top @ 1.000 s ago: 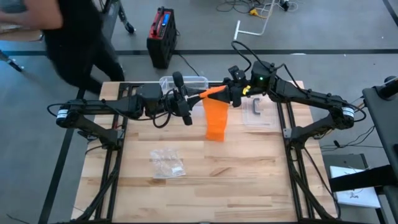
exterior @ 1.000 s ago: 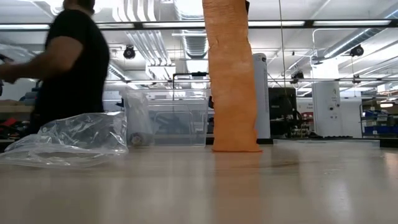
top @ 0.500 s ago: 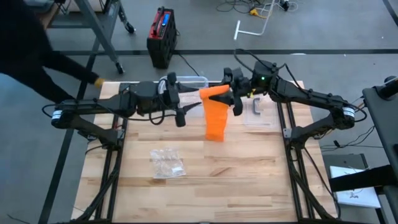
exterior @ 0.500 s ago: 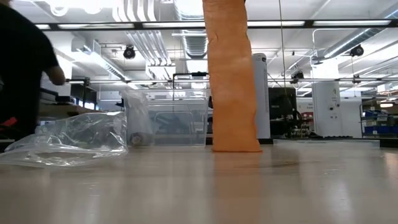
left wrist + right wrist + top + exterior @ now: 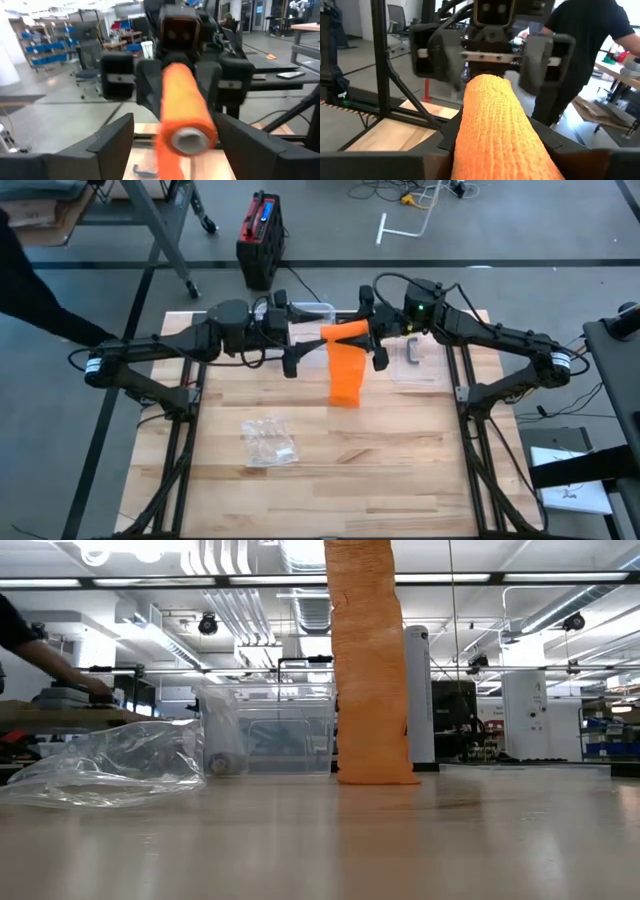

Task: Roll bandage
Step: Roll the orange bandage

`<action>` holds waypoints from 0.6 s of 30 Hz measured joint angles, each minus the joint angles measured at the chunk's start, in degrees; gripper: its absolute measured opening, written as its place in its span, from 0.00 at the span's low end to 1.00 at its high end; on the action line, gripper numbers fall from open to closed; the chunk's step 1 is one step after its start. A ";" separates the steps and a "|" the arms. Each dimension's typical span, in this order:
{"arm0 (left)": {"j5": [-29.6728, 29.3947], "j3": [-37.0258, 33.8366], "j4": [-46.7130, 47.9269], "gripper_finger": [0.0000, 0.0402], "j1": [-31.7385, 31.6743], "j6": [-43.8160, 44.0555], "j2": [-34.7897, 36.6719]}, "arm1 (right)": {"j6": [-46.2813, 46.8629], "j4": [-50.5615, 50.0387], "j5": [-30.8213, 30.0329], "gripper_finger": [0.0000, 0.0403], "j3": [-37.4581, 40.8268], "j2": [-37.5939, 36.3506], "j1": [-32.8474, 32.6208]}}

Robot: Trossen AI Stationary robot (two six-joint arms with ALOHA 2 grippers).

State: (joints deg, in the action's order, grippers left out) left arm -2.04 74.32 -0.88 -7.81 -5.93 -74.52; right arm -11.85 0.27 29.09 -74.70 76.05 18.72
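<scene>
While gripper-held (image 5: pixel 372 340) — bandage (image 5: pixel 347 373) hanging.

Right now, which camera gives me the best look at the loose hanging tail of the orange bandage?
The low view: the bandage tail hangs straight down, its bottom edge at the tabletop. The high view shows it foreshortened below the roll, which the right gripper holds. Both wrist views show mostly the roll; the left wrist view catches a blurred bit of tail.
</scene>
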 joint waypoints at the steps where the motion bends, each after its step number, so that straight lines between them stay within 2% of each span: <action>1: 0.04 0.00 -0.27 0.67 -0.28 -0.46 0.00 | -0.20 0.00 -0.01 0.33 0.02 0.00 -0.02; 18: 2.40 0.04 -3.25 0.43 -0.70 -5.38 -3.56 | 1.98 -0.02 -0.60 0.32 0.00 0.22 0.02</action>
State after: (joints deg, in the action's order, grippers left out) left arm 0.35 74.37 -4.12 -8.51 -11.31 -78.08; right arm -9.87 0.25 28.49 -74.70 76.27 18.74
